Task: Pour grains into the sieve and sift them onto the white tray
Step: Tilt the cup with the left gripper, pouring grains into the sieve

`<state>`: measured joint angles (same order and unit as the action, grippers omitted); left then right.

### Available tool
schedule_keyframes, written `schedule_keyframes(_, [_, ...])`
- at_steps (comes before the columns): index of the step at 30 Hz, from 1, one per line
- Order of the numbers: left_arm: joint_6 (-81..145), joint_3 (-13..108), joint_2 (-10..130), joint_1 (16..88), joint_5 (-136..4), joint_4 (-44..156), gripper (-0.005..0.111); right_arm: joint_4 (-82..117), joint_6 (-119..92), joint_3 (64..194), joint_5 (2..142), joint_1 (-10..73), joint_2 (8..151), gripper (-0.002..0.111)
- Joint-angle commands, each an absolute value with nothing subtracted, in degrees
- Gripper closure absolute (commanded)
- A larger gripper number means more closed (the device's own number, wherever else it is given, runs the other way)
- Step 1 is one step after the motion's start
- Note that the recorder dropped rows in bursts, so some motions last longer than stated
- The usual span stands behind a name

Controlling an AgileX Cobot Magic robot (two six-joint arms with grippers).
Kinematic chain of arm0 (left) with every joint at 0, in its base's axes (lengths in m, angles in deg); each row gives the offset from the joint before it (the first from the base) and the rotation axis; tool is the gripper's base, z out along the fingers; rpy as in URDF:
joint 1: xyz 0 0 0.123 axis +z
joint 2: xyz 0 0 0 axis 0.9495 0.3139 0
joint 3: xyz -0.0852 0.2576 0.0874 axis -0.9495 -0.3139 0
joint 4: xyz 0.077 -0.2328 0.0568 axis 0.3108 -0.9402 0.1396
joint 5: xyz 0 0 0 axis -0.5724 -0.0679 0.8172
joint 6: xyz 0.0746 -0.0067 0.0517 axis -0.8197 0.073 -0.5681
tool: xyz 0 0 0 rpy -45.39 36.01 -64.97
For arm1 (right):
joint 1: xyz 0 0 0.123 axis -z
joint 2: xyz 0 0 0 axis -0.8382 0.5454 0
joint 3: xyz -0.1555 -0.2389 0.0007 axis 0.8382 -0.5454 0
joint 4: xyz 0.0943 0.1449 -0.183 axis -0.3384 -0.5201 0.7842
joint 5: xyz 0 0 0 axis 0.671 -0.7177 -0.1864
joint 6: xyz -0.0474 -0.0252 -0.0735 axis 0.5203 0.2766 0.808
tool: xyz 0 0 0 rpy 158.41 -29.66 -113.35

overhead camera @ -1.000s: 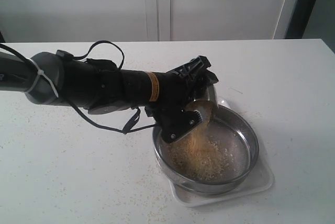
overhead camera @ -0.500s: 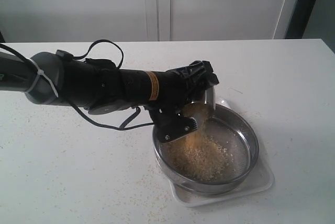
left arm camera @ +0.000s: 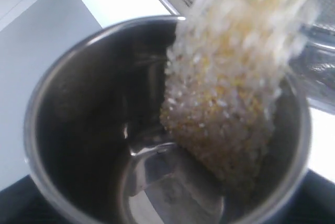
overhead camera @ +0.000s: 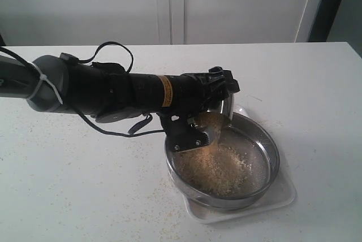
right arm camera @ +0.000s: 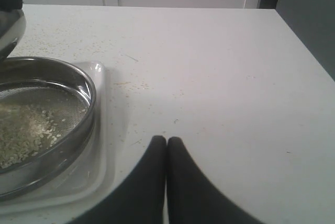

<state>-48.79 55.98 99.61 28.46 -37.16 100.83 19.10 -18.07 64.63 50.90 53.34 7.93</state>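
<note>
Your left tool (overhead camera: 210,113), clamped around the tipped steel cup (overhead camera: 218,120), pours over the eleven o'clock rim of the sieve (overhead camera: 276,160), so aim the grains (overhead camera: 218,169) toward its centre, tilt gently, and let none spill past onto the white tray (overhead camera: 286,193) beneath it.
</note>
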Motion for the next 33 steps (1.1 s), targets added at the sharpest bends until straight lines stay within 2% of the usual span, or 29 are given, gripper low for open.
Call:
schedule_keyframes(1, [-50.1,57.2,98.6,28.2,-35.8,100.6,0.107,19.2,-18.1,64.3,51.7,53.5,7.6,0.108])
schedule_keyframes(33, [-54.2,60.9,98.6,28.2,-36.5,101.5,0.107,19.2,-18.1,64.3,51.7,53.5,7.6,0.108])
